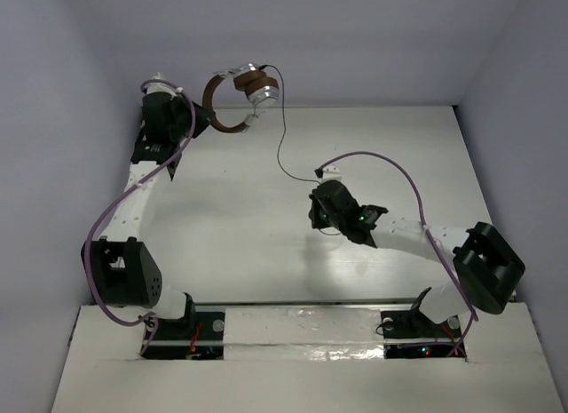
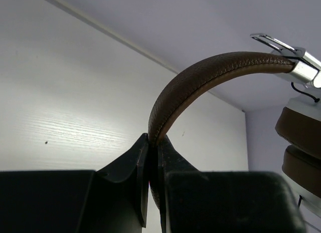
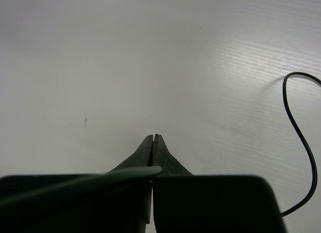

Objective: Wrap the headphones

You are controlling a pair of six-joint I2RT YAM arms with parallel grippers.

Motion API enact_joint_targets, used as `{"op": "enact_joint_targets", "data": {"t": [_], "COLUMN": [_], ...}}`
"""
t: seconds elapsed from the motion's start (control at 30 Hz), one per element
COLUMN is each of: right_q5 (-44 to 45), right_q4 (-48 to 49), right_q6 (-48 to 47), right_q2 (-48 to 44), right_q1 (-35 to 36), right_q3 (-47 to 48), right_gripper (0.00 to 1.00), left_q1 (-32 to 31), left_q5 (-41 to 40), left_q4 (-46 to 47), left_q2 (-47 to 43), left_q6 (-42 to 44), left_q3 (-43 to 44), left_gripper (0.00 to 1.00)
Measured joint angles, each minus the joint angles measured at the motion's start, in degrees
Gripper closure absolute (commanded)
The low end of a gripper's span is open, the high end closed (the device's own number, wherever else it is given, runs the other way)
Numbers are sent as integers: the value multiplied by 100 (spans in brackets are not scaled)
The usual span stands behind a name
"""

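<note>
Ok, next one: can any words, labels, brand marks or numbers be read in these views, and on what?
No readable text in any view.
headphones: no brand mark or lettering shows on the headband or earcups.
arm bases: no legible label from the top camera; any marking there is too small to tell.

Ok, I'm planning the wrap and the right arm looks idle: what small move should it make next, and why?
Probably keep the right end effector shut and shift it toward the headphones. It is shut on the cord, which runs from the headphones to its fingers, and the left end effector clamps the headband.
</note>
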Motion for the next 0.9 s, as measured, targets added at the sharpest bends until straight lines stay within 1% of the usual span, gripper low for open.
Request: {"op": "enact_joint_targets", "data": {"t": [0.17, 0.27, 0.37, 0.5, 0.63, 0.73, 0.9], "right_q5": [483, 634, 767, 872, 890, 883, 881], "right_q4": [-260, -365, -396, -415, -365, -380, -415], "right_q6": [-92, -181, -306, -389, -402, -393, -380], "right_q2": [417, 671, 874, 1346, 1731, 1971, 2249], "right_q1": [-219, -278, -278, -256, -35, 289, 710], "right_q3": [352, 678, 1027, 1799, 2240, 2380, 2437], "right_gripper": [100, 100, 100, 100, 100, 100, 100], "left_q1": [890, 1156, 1128, 984, 813, 669, 409], "left_q5": [822, 1150, 1589, 2057, 2087, 1991, 1794], "left_q4": [203, 256, 485, 1051, 1226, 1346, 1845], "left_q2": [-142, -142, -142, -149, -146, -146, -116], "left_q6": [-216, -332, -509, -1016, -1432, -1711, -2074], "left_q3": [-162, -195, -402, -1036, -1552, -1620, -1622], "left_gripper": [100, 100, 100, 100, 100, 100, 100]}}
